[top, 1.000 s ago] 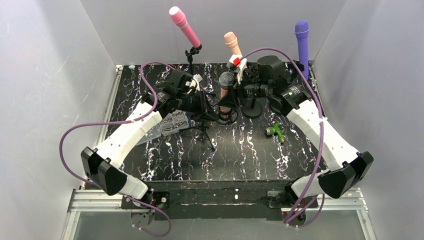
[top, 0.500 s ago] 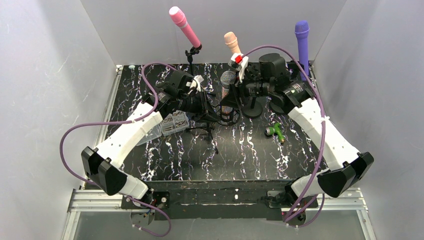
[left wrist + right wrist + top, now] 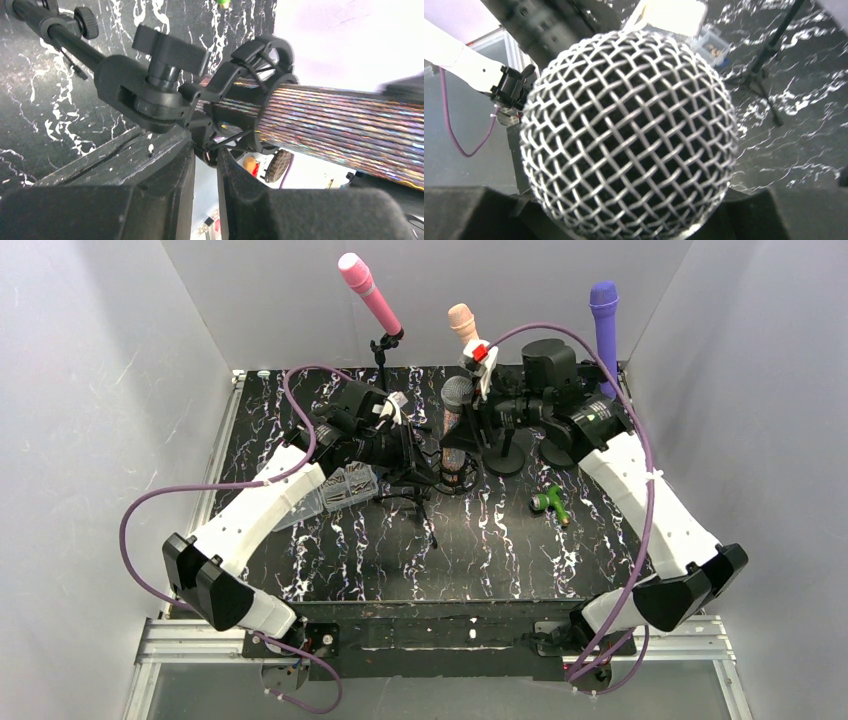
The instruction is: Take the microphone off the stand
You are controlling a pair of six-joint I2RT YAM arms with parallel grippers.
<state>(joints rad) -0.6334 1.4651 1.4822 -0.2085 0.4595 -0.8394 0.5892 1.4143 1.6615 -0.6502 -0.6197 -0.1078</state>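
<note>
The microphone (image 3: 456, 393) has a silver mesh head and a glittery striped body (image 3: 340, 135). It stands nearly upright at the table's middle, its lower body inside the black clip (image 3: 260, 65) of a small tripod stand (image 3: 412, 495). My right gripper (image 3: 472, 426) is shut on the microphone just below the head, and the mesh head (image 3: 629, 135) fills the right wrist view. My left gripper (image 3: 206, 155) is shut on the stand, pinching the black piece under the clip, beside the swivel joint (image 3: 145, 95).
Behind stand a pink microphone (image 3: 368, 292), a peach one (image 3: 462, 322) and a purple one (image 3: 603, 325) on their own stands, the last two with round black bases (image 3: 505, 458). A green toy (image 3: 550, 502) lies to the right, a clear packet (image 3: 345, 485) under the left arm. White walls enclose the table.
My right gripper has risen slightly and drawn back, carrying the microphone's head a little higher. The left gripper has kept its hold on the stand.
</note>
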